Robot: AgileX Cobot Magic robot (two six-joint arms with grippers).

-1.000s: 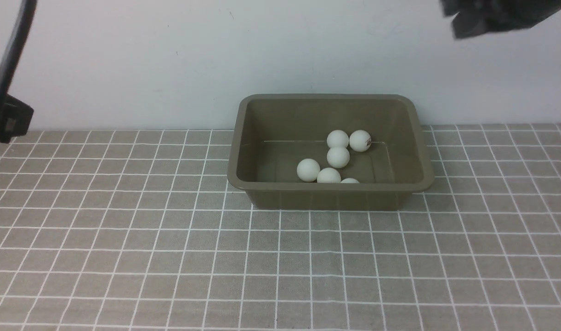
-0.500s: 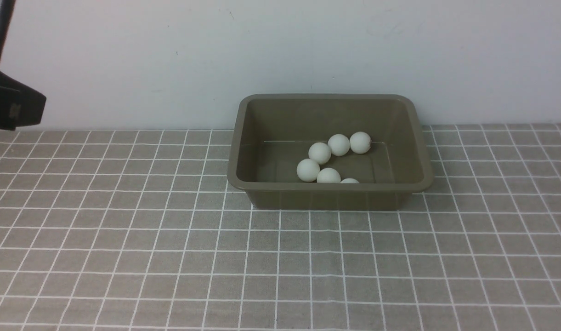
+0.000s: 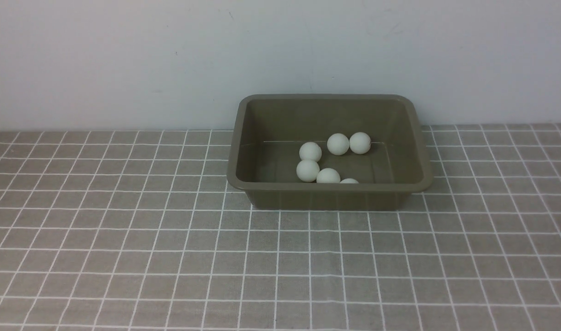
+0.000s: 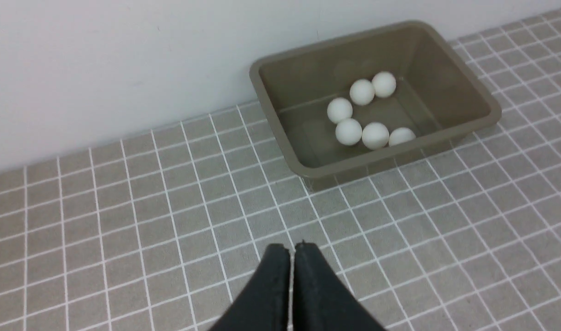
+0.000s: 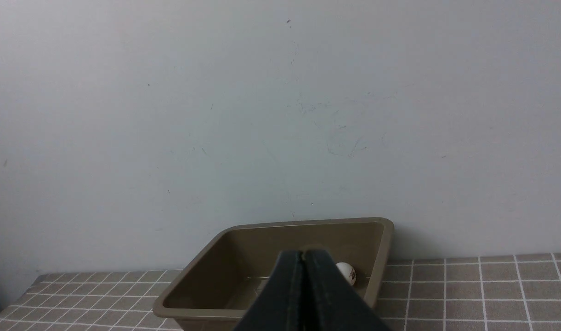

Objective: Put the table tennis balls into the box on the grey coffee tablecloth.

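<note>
Now that both arms have drawn back out of the front view, where a second ago the right one hung at top right and the left one stood at the left edge, I see the cloth (image 3: 124, 239) from edge to edge and find no ball lying on it. The box (image 3: 328, 197) stands where it was, on the far part of the cloth against the wall (image 3: 170, 59). Inside it, one of the balls (image 3: 310, 151) has rolled left from the middle of the floor and now sits just beyond another; the rest have kept their places. I count six, all in the box, so I judge the job done and the arms to be heading home.

From the front, the sixth ball (image 3: 349, 181) is half hidden behind the box's near rim. The left wrist view looks down from higher and shows five whole and most of the sixth, in a loose cluster around the box's centre. It also shows the left claw (image 4: 292, 250) pressed closed on nothing, well short of the box. The right wrist view sits low and gives mostly wall: just one ball (image 5: 347, 272) shows there, with a dark mark, beside the right claw (image 5: 304, 255), likewise closed and empty.
</note>
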